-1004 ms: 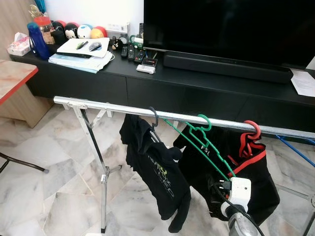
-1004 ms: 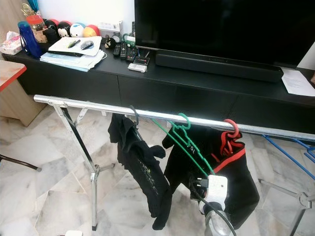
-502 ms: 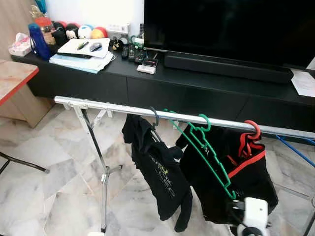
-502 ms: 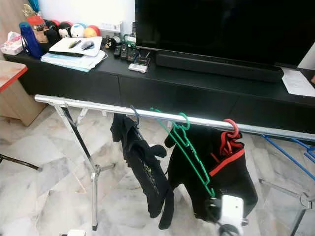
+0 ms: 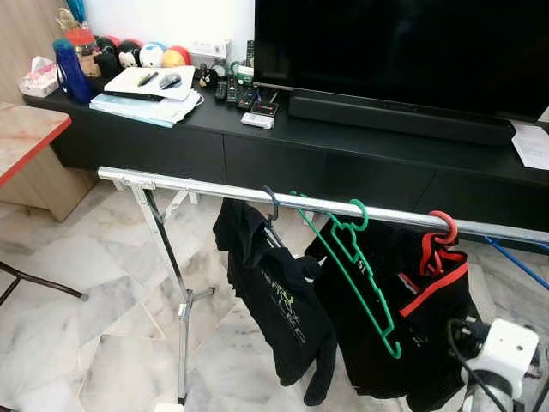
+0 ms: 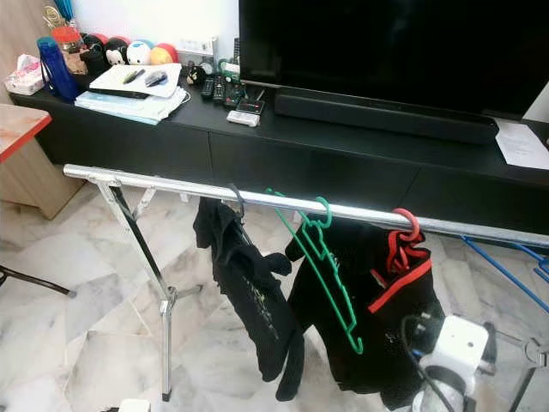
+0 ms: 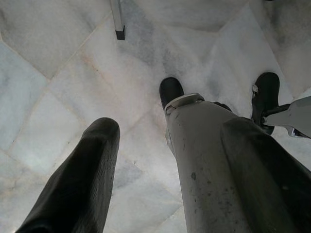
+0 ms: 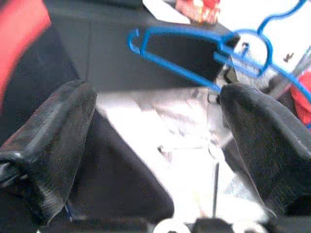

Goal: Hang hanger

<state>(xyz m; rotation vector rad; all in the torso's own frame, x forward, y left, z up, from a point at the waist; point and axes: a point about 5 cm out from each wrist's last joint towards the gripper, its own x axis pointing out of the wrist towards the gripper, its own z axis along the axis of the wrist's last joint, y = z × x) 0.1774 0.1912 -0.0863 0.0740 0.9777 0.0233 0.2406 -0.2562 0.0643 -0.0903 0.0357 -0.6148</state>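
A green hanger [image 5: 353, 262] hangs empty by its hook on the silver rail [image 5: 197, 189], between two black garments, with nothing holding it. My right arm's white wrist [image 5: 503, 347] is low at the right, beside the black and red garment [image 5: 429, 318] and apart from the hanger. In the right wrist view my right gripper [image 8: 155, 97] is open with nothing between its fingers [image 8: 53, 131], and blue hangers [image 8: 194, 48] lie beyond. My left gripper [image 7: 170, 125] hangs open over the marble floor beside my leg.
A black shirt [image 5: 279, 296] on a dark hanger hangs left of the green one. A red hanger [image 5: 441, 233] carries the right garment. Behind the rack stands a black TV cabinet [image 5: 360, 163] with a TV. The rack's leg [image 5: 176, 292] stands on marble floor.
My right gripper has let go of the green hanger's lower end and moved away up and to the right. The hanger now hangs free on the rail.
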